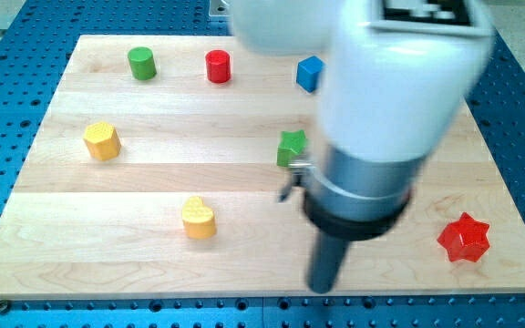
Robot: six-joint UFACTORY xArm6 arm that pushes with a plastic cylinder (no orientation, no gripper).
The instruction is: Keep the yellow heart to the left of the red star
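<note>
Yellow heart [198, 217] left of my tip [323, 288]; red star [464, 238] right

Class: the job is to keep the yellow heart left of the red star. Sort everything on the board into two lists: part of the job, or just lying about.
Part of the job:
yellow heart
red star
my tip

Just lying about:
green cylinder
red cylinder
blue cube
green star
yellow hexagon block

All blocks sit on the board [153, 182]. Placed from the green star [291, 147]:
- blue cube [309, 73]: near, toward the view's top
- red cylinder [218, 66] and green cylinder [141, 63]: top-left
- yellow block [102, 140]: well left
- yellow heart [199, 217]: bottom-left
- my tip [323, 288]: toward the view's bottom
- red star [464, 238]: far bottom-right
</note>
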